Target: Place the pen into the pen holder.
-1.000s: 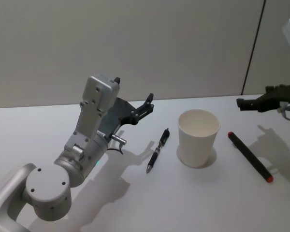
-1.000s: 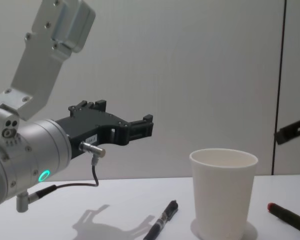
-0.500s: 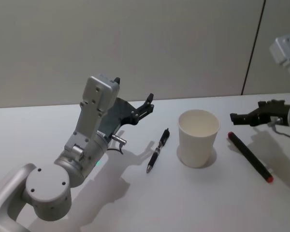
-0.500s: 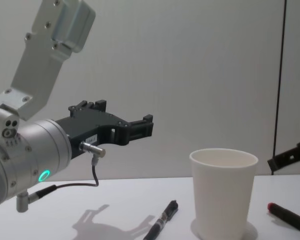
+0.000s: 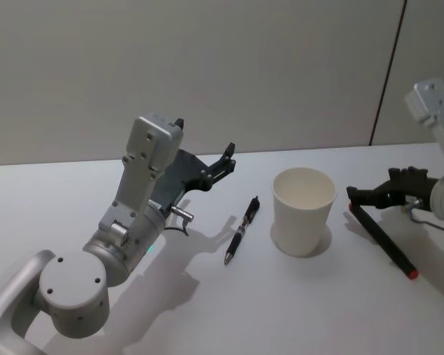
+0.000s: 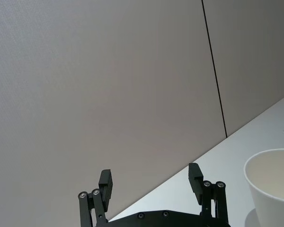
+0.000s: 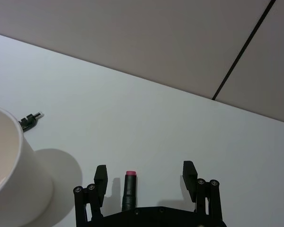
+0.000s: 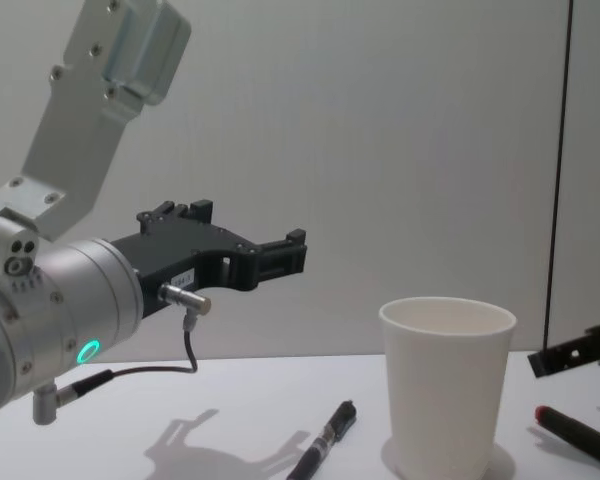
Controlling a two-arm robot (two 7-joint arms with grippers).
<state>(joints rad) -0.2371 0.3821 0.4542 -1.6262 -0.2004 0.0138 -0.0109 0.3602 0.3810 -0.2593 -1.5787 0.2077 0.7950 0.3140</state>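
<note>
One cup (image 5: 303, 211), two pens. Black pen (image 5: 241, 230) lies at cup's 9 o'clock, red-tipped pen (image 5: 385, 240) at 3 o'clock, both flat on table (image 5: 296, 310). Right gripper (image 7: 144, 169) spread wide, empty, just above red-tipped pen's far end. Left gripper (image 6: 150, 175) raised at 10 o'clock, spread wide, empty.

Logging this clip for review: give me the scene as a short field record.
pen holder: white paper cup, upright, nothing inside
black pen: flat on the table, left of the cup
red-tipped marker: flat on the table, right of the cup
left gripper: open, raised, left of the black pen
right gripper: open, over the marker's far end
</note>
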